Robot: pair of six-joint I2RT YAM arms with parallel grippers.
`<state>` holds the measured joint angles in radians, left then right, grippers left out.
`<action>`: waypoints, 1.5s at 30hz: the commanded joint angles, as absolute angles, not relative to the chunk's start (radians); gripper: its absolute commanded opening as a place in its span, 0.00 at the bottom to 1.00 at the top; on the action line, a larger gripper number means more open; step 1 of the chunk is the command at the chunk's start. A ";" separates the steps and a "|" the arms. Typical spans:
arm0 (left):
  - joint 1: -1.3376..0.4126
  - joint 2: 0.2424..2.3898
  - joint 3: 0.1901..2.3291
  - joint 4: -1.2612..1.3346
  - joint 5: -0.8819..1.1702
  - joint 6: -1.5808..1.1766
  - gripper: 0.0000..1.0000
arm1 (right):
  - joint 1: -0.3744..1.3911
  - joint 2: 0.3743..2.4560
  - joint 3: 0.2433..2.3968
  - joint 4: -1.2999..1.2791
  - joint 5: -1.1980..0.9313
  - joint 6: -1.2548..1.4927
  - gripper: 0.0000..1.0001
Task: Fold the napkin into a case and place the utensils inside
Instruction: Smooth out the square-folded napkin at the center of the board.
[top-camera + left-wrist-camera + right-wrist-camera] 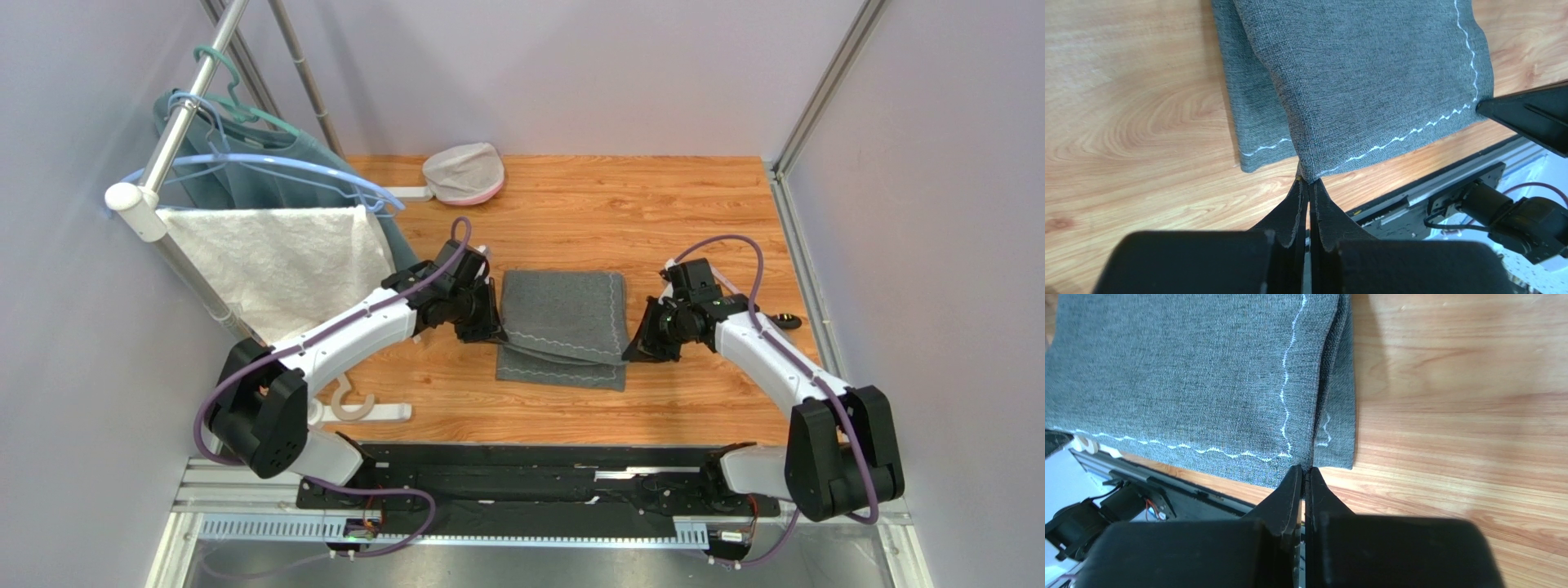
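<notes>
Evidently soft, light, limp; sags between grips, so best taken at corners. Lies folded mid-worktop (687, 208) as the napkin (564, 321), near corners pinched tight by the left tool (1308, 180) and the right tool (1306, 471).

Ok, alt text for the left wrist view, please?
The left pincer is shut on a corner of the dark grey napkin, on its upper layer, edged with white zigzag stitching. A lower layer lies beneath on the wooden table.
</notes>
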<state>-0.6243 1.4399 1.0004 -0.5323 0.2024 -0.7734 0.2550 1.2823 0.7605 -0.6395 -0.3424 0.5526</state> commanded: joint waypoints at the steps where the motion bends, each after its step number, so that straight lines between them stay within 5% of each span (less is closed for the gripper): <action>1: -0.606 1.427 1.025 -0.601 0.144 -0.700 0.00 | 0.267 1.270 0.761 -0.672 -0.362 0.561 0.00; 24: -0.606 1.591 0.910 -0.485 0.192 -0.696 0.00 | 0.278 1.354 0.623 -0.531 -0.336 0.574 0.00; 27: -0.606 1.580 0.923 -0.535 0.143 -0.678 0.11 | 0.278 1.356 0.640 -0.569 -0.334 0.537 0.14; 31: -0.607 1.485 0.988 -0.664 0.100 -0.631 0.33 | 0.278 1.269 0.696 -0.655 -0.327 0.479 0.52; 35: -0.606 1.405 1.032 -0.698 0.130 -0.638 0.50 | 0.278 1.242 0.745 -0.663 -0.351 0.498 0.57; 39: -0.609 1.417 1.039 -0.658 0.196 -0.666 0.47 | 0.313 1.307 0.767 -0.585 -0.411 0.531 0.54; 45: -0.609 1.543 1.002 -0.490 0.325 -0.707 0.27 | 0.337 1.397 0.755 -0.468 -0.445 0.563 0.38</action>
<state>-0.6083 1.4605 1.0241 -0.6140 0.2245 -0.6792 0.3267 1.3491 0.7464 -0.5858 -0.4011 0.5350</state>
